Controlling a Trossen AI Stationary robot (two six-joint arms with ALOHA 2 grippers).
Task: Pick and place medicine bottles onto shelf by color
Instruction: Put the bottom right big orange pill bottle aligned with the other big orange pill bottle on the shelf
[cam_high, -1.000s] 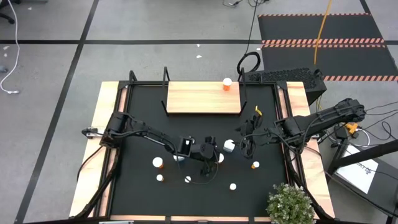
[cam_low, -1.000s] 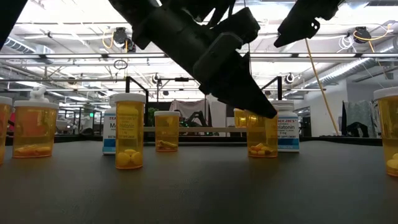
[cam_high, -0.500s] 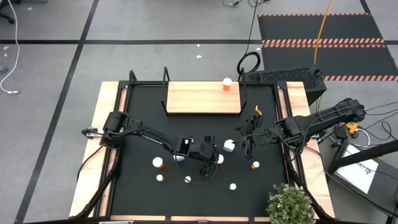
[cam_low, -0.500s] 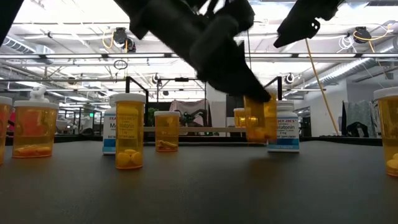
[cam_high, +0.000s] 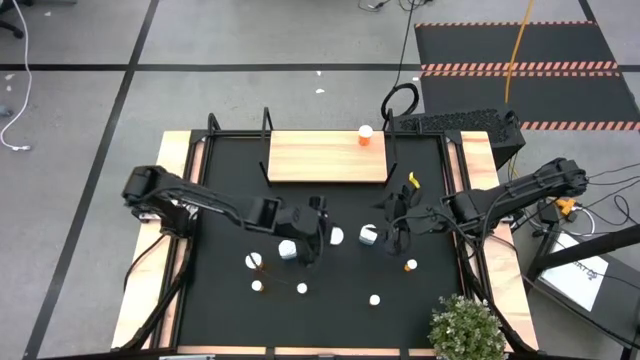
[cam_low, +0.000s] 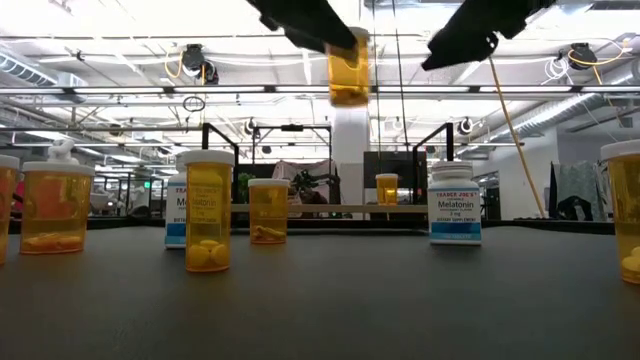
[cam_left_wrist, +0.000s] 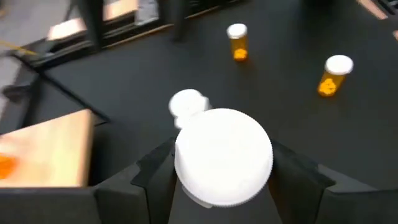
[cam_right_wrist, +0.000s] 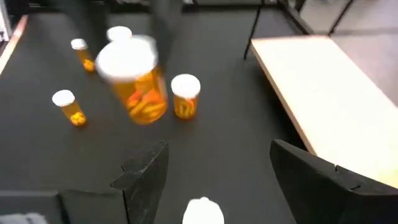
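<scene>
The left gripper (cam_high: 328, 236) has its fingers (cam_left_wrist: 152, 171) pressed against both sides of an orange medicine bottle (cam_low: 348, 70), whose white cap fills the left wrist view. The low view shows this bottle upright and lifted clear of the black table (cam_high: 230, 180), well above the other bottles. The left arm reaches in from the table's left edge across to its middle, near the front of the shelf (cam_high: 320, 160).

The right gripper (cam_high: 392, 222) hangs over the table's right half, its jaws spread wide and holding nothing; a white bottle (cam_high: 368, 235) stands just beside it.

On the shelf's right end stands one orange bottle (cam_high: 365, 136). Several more orange bottles stand about the table's near half: one at the left (cam_high: 254, 262), small ones near the front (cam_high: 301, 288), one to the right (cam_high: 410, 266). A potted plant (cam_high: 465, 325) sits at the table's front right corner.
</scene>
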